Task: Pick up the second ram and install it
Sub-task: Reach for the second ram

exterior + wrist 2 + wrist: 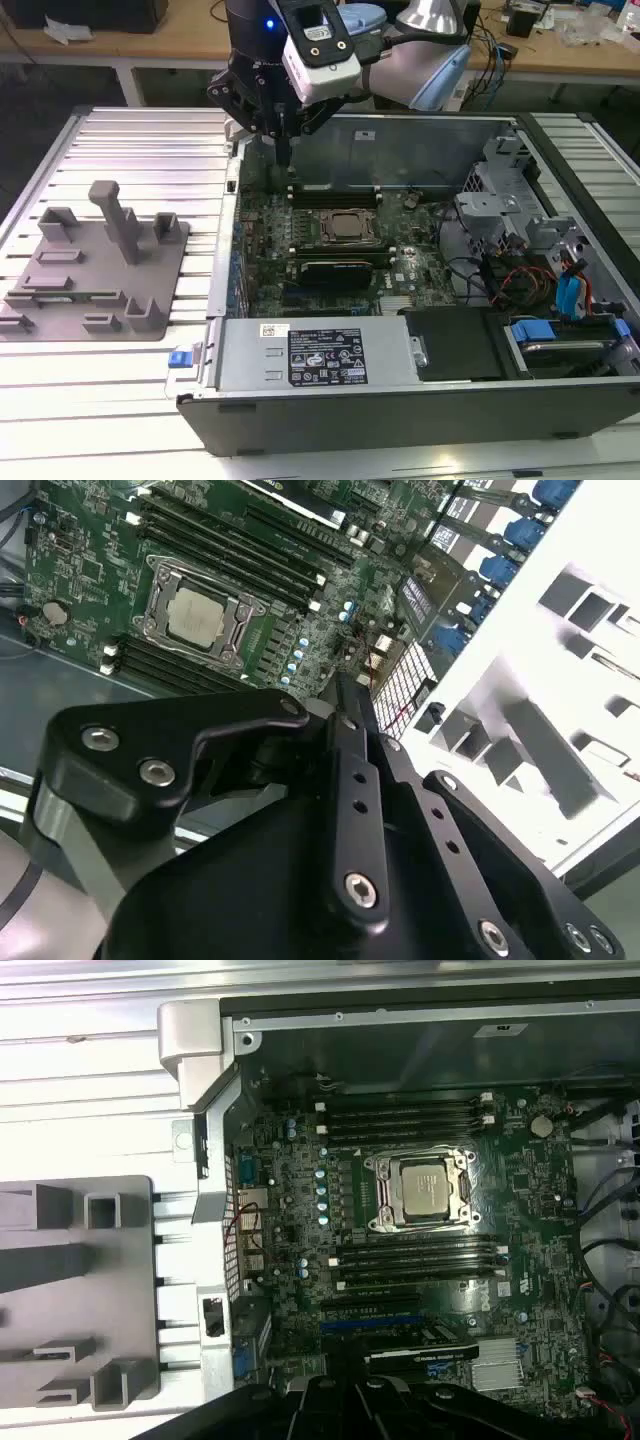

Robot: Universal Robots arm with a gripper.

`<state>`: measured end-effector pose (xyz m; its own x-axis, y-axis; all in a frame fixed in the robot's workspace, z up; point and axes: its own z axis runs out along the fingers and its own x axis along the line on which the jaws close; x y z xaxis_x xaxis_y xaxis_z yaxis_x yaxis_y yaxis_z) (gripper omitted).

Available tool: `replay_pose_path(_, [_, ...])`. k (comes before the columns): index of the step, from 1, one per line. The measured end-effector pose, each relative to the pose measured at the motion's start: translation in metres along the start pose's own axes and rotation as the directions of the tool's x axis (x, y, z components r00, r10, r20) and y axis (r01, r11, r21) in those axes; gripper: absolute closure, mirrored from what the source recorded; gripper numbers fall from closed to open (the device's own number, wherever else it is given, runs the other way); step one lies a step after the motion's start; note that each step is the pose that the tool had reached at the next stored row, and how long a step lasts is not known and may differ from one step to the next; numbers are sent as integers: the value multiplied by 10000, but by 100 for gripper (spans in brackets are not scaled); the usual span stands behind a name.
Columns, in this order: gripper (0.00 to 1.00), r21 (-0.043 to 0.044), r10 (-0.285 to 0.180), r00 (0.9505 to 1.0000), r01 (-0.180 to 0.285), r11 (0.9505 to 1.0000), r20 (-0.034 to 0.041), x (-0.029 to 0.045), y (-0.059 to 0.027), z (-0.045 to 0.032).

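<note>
Gripper [285, 152] [347, 695] hangs over the open PC case [430, 150], at its far corner on the exterior view's left. The tips point down at the motherboard [265, 235] edge, just off the end of the far DIMM slot bank [335, 196]. Can't tell if the tips touch the board. The jaws are closed together in the second wrist view, with nothing visible clamped between them and no stick poking out either side. Second ram: can't tell where it is. The slot banks on both sides of the CPU socket [420, 1190] read as dark rows with white latches, and I can't tell a seated stick from a bare slot. The near slot bank [415, 1260] lies between the socket and the black expansion card [345, 270], which sits just beside it. The power supply [315, 355] runs along the case's near wall. The case sits on the ribbed metal counter [150, 150], toward the exterior view's right. The grey fixture plate [100, 272] is on the counter just beside the case on the exterior view's left, well apart from the gripper, with an upright post [120, 220] standing on it.
</note>
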<state>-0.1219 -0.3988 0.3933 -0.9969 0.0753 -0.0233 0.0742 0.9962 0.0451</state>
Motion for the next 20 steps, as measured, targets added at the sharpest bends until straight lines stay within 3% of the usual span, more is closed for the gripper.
replay_pose_path(6, [92, 0, -1, 10000, 1, 10000, -1, 1, 0, 0])
replay_pose_path(11, [92, 0, 0, 10000, 0, 10000, 0, 51, -4, -1])
replay_pose_path(15, [92, 1, -1, 10000, 1, 10000, 0, 144, -11, -4])
replay_pose_path(16, [92, 0, 1, 10000, -1, 10000, 0, 227, -17, -6])
replay_pose_path(18, [92, 0, 0, 10000, 0, 10000, 0, 291, -22, -8])
replay_pose_path(20, [92, 1, 0, 10000, 0, 10000, 0, 313, -23, -8])
